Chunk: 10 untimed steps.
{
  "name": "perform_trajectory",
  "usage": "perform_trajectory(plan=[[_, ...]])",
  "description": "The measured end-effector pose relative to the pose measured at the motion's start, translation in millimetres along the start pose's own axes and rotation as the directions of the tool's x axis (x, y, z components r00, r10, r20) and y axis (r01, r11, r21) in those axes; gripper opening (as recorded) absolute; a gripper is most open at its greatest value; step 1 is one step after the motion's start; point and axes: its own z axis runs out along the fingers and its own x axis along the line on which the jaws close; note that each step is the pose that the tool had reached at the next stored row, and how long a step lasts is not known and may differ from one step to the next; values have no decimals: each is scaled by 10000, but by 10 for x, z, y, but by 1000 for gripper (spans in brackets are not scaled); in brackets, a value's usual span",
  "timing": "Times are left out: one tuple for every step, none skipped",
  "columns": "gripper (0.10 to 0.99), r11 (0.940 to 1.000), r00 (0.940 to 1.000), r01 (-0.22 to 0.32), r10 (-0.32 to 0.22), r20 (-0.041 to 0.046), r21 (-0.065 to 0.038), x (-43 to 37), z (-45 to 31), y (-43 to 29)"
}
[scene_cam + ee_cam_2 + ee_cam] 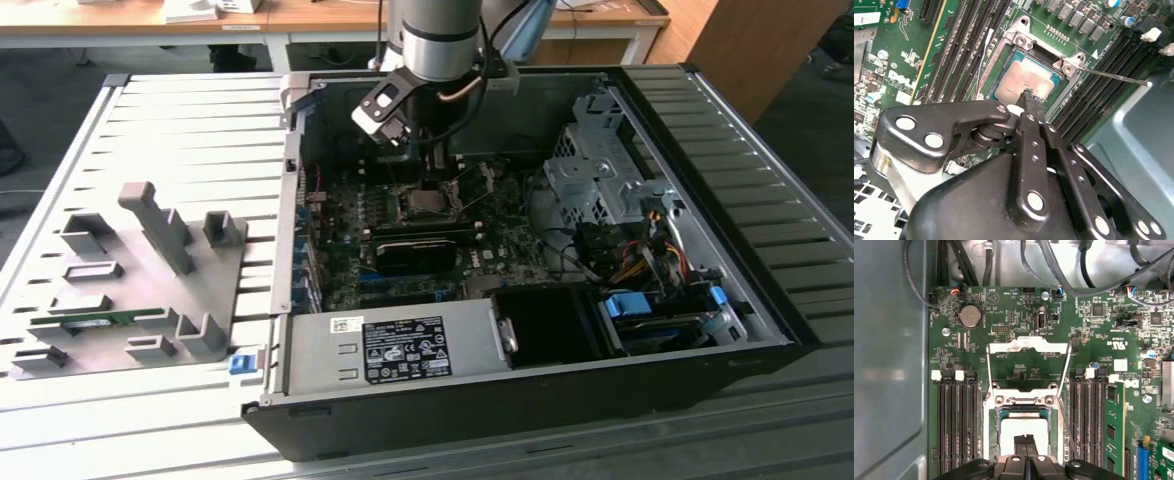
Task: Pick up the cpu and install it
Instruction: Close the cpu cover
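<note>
The cpu (1021, 82) (1009, 440) lies seated in the open socket (1024, 401) on the motherboard (1014, 315) inside the computer case (534, 400). The jaws are pressed together and hold nothing, with their tips over the chip's metal top, seemingly touching it.

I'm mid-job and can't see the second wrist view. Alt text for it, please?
The gripper, fingers shut together, points its tip at the silvery cpu, which lies in the motherboard socket. Black memory slots flank it on both sides.

cpu (1021, 80) in socket (1019, 37), beneath hand (1031, 97)
</note>
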Motion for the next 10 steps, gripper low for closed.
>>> perform_trajectory(plan=[[106,10000,10000,0,0,0,0,0,-19,0],[106,10000,10000,0,0,0,0,-1,-45,0],[106,10000,10000,0,0,1,1,-1,-78,0],[106,10000,10000,0,0,-1,-1,-1,-114,1],[106,10000,10000,0,0,-1,-1,-2,-154,0],[106,10000,10000,0,0,1,0,-3,-199,-2],[106,10000,10000,1,-1,0,0,-3,-244,-2],[106,10000,10000,2,-2,1,0,-4,-289,-2],[106,10000,10000,1,-1,-1,-1,-5,-334,-2],[106,10000,10000,0,0,2,1,-6,-380,-2]])
